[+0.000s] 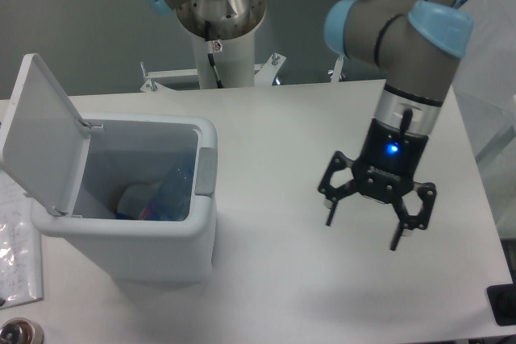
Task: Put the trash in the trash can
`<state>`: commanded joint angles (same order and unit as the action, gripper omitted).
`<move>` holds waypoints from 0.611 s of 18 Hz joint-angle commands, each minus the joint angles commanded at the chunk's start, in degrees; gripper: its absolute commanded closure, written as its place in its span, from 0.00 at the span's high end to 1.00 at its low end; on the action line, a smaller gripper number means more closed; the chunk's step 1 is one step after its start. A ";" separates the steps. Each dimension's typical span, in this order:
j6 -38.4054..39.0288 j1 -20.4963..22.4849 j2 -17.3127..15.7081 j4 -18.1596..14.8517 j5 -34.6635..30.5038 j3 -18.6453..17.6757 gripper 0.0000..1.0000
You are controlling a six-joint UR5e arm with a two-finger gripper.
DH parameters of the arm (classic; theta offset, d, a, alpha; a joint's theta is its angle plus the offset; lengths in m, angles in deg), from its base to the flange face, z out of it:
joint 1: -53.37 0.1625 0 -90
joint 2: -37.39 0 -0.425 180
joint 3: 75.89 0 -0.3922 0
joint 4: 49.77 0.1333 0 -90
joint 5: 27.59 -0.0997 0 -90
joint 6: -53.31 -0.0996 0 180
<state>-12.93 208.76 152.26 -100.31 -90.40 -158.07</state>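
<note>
The white trash can (133, 235) stands at the left of the table with its lid (40, 134) swung open to the left. Inside it lies trash (165, 195): a clear crushed bottle with blue on it leaning against the right wall, beside a pale crumpled piece. My gripper (363, 233) hangs over the right part of the table, far from the can, pointing down. Its fingers (330, 213) are spread wide and hold nothing.
A clear bag with papers (14, 243) lies at the left edge beside the can. The arm's base column (218, 34) rises behind the table. A dark object (504, 304) sits at the bottom right corner.
</note>
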 joint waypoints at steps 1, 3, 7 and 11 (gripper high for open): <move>-2.81 -0.09 0.35 -0.26 -3.86 0.09 1.00; -8.35 -0.17 0.97 -2.80 -11.95 0.87 1.00; -11.19 -0.26 1.85 -5.97 -16.90 0.70 1.00; -11.19 -1.14 3.78 -11.06 -22.86 3.94 1.00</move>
<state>-24.13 207.62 156.04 -111.37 -113.26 -154.12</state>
